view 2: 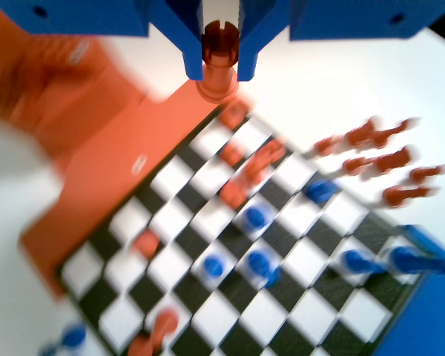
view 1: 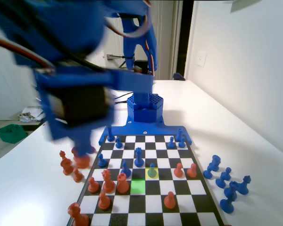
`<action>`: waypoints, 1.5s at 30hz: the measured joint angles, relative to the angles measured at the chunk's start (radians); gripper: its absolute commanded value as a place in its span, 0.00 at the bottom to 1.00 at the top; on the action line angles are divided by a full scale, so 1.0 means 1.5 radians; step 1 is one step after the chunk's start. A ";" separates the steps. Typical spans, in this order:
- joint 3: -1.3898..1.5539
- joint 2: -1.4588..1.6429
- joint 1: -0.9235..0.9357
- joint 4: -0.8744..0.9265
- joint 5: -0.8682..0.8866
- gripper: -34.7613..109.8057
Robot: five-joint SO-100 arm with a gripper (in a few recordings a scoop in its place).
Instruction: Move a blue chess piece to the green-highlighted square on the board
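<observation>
A small blue chess piece [view 1: 152, 171], a pawn with a ball head, stands on the yellow square just beyond and right of the green-highlighted square [view 1: 138, 186], which is bare. The board [view 1: 146, 141] runs toward the blue arm's base. My gripper [view 1: 83, 153] hangs blurred over the board's left edge in the fixed view, shut on an orange piece [view 1: 82, 161]. In the wrist view the gripper [view 2: 219, 63] clamps that orange piece [view 2: 219, 52], which has a slotted top, above the board [view 2: 170, 178]. Several blue pieces [view 2: 254, 216] stand blurred below.
Several orange pieces [view 1: 66, 164] stand off the board on the left, and several blue pieces [view 1: 226, 183] on the table to its right. Orange pieces [view 1: 108, 181] crowd the squares left of the green one. A taller blue piece [view 1: 138, 157] stands mid-board.
</observation>
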 measured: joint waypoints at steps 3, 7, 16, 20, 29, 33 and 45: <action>-0.037 -0.007 0.057 0.033 -0.011 0.25; -0.080 -0.060 0.126 0.055 -0.040 0.25; -0.161 -0.232 0.220 0.066 -0.103 0.25; -0.173 -0.278 0.223 0.050 -0.107 0.25; -0.153 -0.308 0.219 -0.032 -0.112 0.25; -0.108 -0.316 0.217 -0.082 -0.116 0.25; -0.059 -0.329 0.218 -0.135 -0.141 0.29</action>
